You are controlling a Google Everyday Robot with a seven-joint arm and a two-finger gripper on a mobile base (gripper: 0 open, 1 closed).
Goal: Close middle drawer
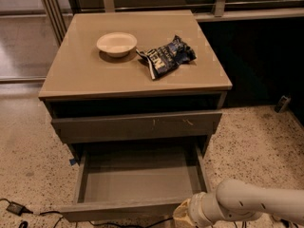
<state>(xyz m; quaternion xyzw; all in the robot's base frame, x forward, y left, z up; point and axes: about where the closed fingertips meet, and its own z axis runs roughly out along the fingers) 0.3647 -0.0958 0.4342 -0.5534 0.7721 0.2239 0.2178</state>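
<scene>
The middle drawer [137,177] is pulled far out of the grey-brown cabinet, and its bare grey box interior shows. Its plain front panel [118,212] runs along the bottom of the view. Above it sits the like drawer front with pale scratch marks [137,125], only slightly out. My gripper [180,216] is at the bottom edge, at the right end of the open drawer's front panel, on the end of the white arm [256,203] that comes in from the right. Its tip is partly cut off by the frame edge.
A pale bowl [117,43] and a dark blue snack bag [166,57] lie on the cabinet top [90,75]. A black cable and plug [14,208] lie on the speckled floor at the left. A small object [282,103] stands on the floor at the right.
</scene>
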